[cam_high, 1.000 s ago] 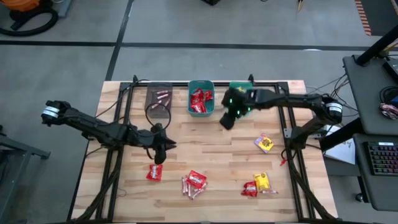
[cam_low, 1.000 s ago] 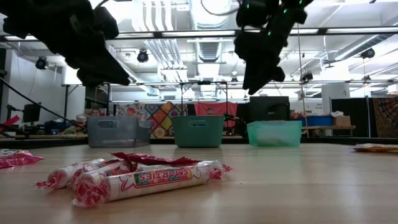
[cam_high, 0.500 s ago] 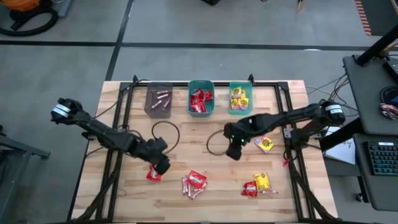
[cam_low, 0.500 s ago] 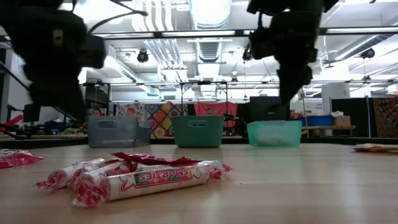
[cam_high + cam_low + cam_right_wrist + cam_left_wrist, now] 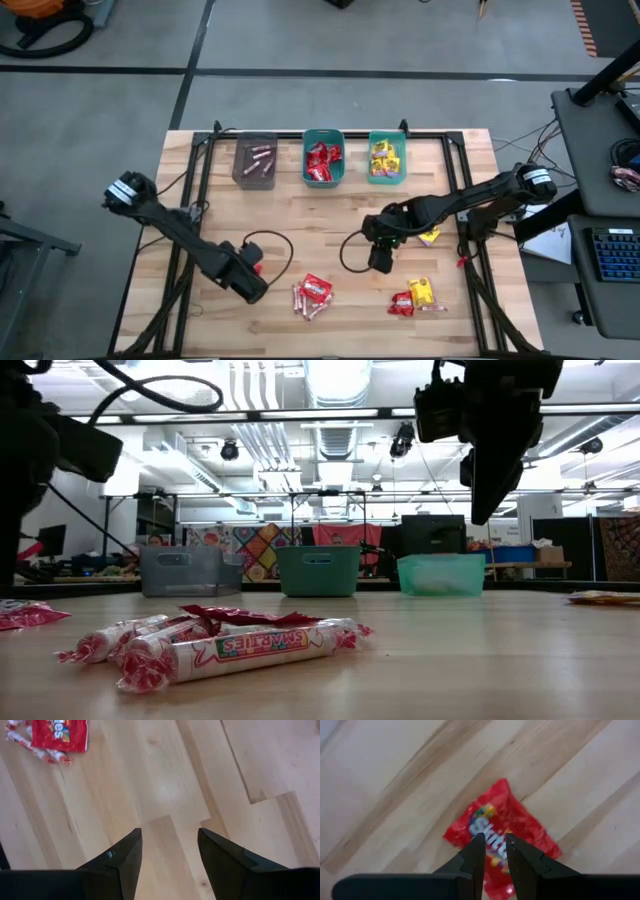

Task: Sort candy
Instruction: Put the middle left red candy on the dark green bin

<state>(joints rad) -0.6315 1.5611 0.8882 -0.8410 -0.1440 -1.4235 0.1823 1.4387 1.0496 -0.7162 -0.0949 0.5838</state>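
Left tool (image 5: 493, 847) nearly shut over red packet (image 5: 502, 837), nothing held; may slip off. Right tool (image 5: 168, 855) open, empty.

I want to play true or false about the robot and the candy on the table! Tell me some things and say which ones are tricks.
1. The left gripper is right over a red Skittles packet. True.
2. The right gripper is holding a yellow candy. False: its fingers are open and empty over bare wood.
3. Three bins stand in a row at the far edge of the table. True.
4. The middle bin holds yellow candies. False: it holds red ones.
5. Every candy is already sorted. False: several still lie on the table.
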